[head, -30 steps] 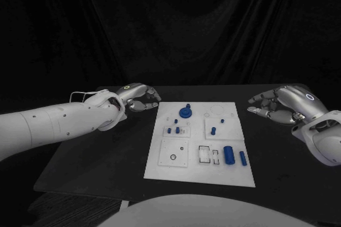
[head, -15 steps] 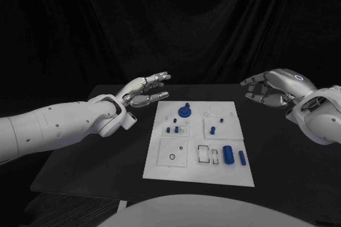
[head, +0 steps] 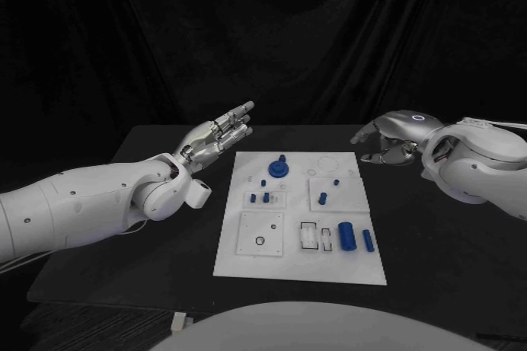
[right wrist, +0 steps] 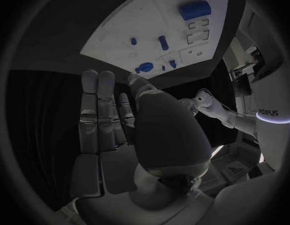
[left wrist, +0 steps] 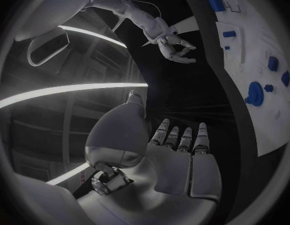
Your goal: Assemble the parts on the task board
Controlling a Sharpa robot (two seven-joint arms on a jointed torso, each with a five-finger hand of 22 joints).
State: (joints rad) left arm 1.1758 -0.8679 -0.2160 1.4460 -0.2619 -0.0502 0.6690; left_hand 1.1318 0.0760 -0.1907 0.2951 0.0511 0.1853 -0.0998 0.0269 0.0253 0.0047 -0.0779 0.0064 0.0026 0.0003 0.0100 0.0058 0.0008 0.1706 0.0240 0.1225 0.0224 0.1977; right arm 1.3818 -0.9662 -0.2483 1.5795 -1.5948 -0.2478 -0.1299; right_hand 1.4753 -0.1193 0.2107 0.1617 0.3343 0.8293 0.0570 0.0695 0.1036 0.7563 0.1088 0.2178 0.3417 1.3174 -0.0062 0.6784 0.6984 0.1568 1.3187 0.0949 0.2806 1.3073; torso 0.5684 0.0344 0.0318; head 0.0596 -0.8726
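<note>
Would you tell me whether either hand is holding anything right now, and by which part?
Nothing is held: the left hand and right hand are off the task board, empty.

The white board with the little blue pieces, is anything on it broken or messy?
Nothing stands out. The white board lies flat on the table, its blue pieces neat. Both the left hand and right hand hover off it, holding nothing.

Task board (head: 247, 252) mid-table (head: 132, 237); left hand (head: 216, 132) off its far-left corner, right hand (head: 390, 134) off far-right.
</note>
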